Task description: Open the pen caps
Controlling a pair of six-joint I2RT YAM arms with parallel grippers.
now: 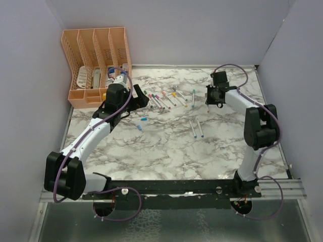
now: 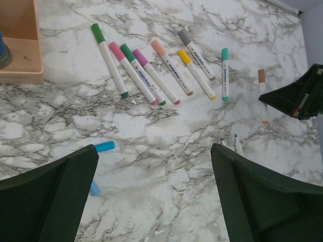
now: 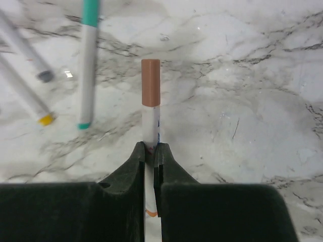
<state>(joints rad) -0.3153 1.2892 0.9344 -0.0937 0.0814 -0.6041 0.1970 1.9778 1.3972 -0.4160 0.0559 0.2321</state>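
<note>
Right gripper [image 3: 150, 151] pinching brown-capped pen [image 3: 150, 121] by barrel, cap [image 3: 150, 89] on, right of pen row [image 2: 151, 75], pinch clear only in right wrist view, left gripper [image 2: 155, 161] spread, at left end of row, loose blue cap [image 2: 105, 146] beside it

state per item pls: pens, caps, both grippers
left gripper, open, empty.
right gripper, shut on brown-capped pen.
brown-capped pen, capped, clamped by its barrel.
row of eight pens, capped, lying flat.
two blue pens, uncapped, lying flat.
two blue caps, off, lying loose.
</note>
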